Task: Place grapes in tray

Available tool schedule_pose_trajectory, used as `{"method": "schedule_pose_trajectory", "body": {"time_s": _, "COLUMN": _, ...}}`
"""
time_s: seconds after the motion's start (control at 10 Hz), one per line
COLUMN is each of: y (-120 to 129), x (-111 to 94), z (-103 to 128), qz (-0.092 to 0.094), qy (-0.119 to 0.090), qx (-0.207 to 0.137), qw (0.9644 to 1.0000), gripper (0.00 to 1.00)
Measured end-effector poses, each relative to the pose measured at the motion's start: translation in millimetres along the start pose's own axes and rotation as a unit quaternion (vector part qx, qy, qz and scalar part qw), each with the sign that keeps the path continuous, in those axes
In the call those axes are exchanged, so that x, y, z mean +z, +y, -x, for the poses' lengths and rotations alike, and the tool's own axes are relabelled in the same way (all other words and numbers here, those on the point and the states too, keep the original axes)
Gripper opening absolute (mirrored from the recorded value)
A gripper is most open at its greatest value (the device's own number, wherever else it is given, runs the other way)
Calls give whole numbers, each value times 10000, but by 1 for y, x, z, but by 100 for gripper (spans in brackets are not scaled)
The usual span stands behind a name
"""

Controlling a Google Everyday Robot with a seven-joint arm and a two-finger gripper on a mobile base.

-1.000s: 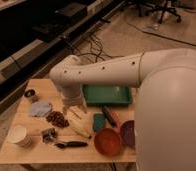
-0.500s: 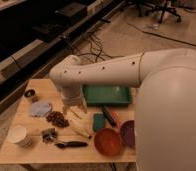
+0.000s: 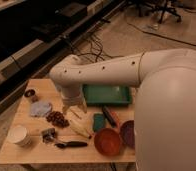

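grapes on the table, tray apart

grapes (image 3: 57, 119) lie as a dark lumpy cluster on the wooden table (image 3: 38, 152), left of centre and outside the tray (image 3: 107, 94). the tray sits at the table's far edge, well apart from them, its left end hidden behind the arm (image 3: 106, 72). the gripper (image 3: 74, 107) hangs from the white arm's wrist, just above and right of the grapes, with its fingers spread and nothing between them.

around the grapes: a pale blue cloth (image 3: 40, 108) just to their left, a yellowish banana (image 3: 81, 127) to their right, a small metallic thing (image 3: 48, 134) in front. a white cup (image 3: 19, 135) stands near the left front corner and a small dark round item (image 3: 30, 93) near the left back. a black tool (image 3: 71, 144) lies along the front. a green block (image 3: 99, 122) rests beside the banana, an orange-red bowl (image 3: 108, 141) in front of it, and a dark purple bowl (image 3: 127, 132) touching that bowl's right side.

the room is dim. the floor (image 3: 136, 40) is pale and speckled, with black cables (image 3: 93, 47) trailing behind the table. long benches (image 3: 21, 55) run along the left, and chair bases (image 3: 166, 10) show at top right.
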State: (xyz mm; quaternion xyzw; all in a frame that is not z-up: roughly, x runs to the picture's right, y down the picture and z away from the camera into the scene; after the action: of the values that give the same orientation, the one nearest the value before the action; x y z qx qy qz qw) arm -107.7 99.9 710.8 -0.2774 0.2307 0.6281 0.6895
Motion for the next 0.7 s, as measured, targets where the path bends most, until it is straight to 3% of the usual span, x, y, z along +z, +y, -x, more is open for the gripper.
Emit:
{"method": "schedule_pose_trajectory", "body": {"time_s": 0.2, "y": 11, "x": 14, "z": 20, "qz": 343, "qy": 171, "qx": -532, "qw": 9978, "gripper": 65}}
{"method": "schedule_pose_trajectory", "body": {"time_s": 0.4, "y": 27, "x": 23, "z": 38, "qz": 715, "qy": 221, "qx": -1125, "qw": 9908, "gripper": 65}}
{"method": "schedule_pose_trajectory", "body": {"time_s": 0.7, "y": 30, "x": 24, "z": 51, "qz": 952, "qy": 189, "qx": -1642, "qw": 9816, "gripper": 65}}
